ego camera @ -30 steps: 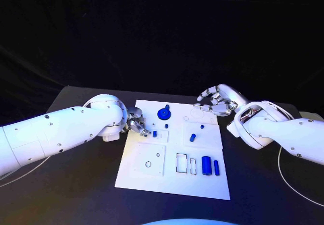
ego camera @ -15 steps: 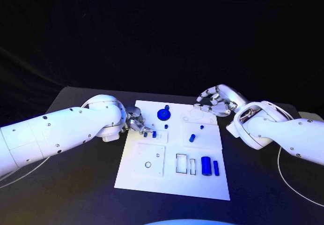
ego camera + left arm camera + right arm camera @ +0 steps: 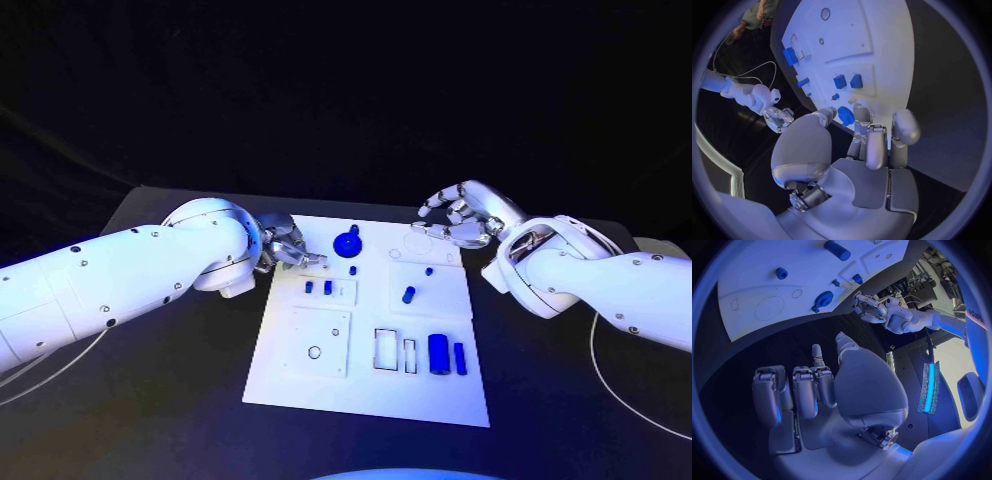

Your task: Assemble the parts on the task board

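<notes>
While parts lie on the task board (image 3: 296, 372), both hands hover.

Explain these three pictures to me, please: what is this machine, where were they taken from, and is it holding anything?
It is a robot with two white arms, each ending in a silver hand with many fingers. One picture comes from a camera on its head, looking down at a black table. The two round ones come from cameras at its wrists, each looking out past that arm's own hand.

On the table lies a white plate, the task board, carrying small blue parts: a round gear-like piece near the far edge and two blue cylinders near the robot, among others.

The left hand hangs at the board's left edge beside the gear-like piece, fingers apart. The right hand hovers at the far right corner with its fingers curled. Neither appears to hold anything.
</notes>
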Robot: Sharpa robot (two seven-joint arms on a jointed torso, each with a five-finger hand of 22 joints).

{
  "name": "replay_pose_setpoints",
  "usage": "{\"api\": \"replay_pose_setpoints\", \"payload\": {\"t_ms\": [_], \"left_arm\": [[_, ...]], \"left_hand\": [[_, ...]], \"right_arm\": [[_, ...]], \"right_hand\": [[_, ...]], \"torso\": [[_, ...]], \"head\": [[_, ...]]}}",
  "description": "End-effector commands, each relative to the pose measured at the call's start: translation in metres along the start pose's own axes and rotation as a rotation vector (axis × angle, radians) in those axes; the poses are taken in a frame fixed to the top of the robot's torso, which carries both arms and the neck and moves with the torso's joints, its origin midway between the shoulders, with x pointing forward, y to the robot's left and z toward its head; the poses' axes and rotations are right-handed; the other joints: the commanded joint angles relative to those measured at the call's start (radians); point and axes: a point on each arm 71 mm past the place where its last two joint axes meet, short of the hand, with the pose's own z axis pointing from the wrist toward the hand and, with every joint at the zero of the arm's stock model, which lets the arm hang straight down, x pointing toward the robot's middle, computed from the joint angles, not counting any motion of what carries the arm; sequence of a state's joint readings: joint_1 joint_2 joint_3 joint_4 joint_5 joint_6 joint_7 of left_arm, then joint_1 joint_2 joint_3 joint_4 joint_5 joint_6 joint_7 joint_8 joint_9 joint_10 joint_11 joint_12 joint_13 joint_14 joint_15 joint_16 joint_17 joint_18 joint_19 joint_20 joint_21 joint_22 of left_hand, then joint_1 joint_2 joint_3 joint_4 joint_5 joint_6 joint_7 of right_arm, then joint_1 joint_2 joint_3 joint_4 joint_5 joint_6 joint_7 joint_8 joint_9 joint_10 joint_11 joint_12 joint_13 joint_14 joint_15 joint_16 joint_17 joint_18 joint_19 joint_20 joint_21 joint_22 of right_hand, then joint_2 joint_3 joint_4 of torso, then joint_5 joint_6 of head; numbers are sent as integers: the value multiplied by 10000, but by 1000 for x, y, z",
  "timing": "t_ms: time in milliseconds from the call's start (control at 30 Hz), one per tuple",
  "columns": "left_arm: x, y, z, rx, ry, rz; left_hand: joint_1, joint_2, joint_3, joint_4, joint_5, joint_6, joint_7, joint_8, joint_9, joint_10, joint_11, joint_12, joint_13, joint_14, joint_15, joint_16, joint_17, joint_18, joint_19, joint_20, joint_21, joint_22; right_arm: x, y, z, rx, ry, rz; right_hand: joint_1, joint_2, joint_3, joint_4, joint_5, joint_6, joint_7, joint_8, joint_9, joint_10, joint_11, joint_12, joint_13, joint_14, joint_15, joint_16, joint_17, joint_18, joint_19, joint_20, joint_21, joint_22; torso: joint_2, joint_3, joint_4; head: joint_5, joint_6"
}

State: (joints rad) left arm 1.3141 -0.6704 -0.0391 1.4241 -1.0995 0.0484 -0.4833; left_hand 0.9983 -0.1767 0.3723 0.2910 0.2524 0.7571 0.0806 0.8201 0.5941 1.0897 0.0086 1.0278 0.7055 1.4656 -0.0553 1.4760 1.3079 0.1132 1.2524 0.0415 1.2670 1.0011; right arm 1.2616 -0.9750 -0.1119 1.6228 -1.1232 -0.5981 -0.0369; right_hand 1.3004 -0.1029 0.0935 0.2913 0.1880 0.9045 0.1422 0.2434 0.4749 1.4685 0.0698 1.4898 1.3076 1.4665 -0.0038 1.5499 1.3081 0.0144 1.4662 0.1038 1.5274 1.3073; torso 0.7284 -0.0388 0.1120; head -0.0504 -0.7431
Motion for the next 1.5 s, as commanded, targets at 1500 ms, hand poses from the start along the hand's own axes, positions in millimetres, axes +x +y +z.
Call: {"api": "replay_pose_setpoints", "payload": {"t_ms": [1500], "left_arm": [[51, -65, 39, 4130, -1523, 4693]], "left_hand": [[3949, -871, 1603, -1569, -52, -21, 746, -3288, -2971, -2385, 955, -4936, -4949, -1282, 857, -1308, -3256, 352, -945, 856, -1292, -1580]], "right_arm": [[4, 3, 1, -300, -16, 48]], "right_hand": [[-11, 132, -138, -13, 113, -211, 3, 135, 116, -975, -96, -1745, 167, 673, -75, -293, 988, 224, 261, -87, -922, 1623]], "torso": [[10, 16, -9]], "head": [[-197, 108]]}}
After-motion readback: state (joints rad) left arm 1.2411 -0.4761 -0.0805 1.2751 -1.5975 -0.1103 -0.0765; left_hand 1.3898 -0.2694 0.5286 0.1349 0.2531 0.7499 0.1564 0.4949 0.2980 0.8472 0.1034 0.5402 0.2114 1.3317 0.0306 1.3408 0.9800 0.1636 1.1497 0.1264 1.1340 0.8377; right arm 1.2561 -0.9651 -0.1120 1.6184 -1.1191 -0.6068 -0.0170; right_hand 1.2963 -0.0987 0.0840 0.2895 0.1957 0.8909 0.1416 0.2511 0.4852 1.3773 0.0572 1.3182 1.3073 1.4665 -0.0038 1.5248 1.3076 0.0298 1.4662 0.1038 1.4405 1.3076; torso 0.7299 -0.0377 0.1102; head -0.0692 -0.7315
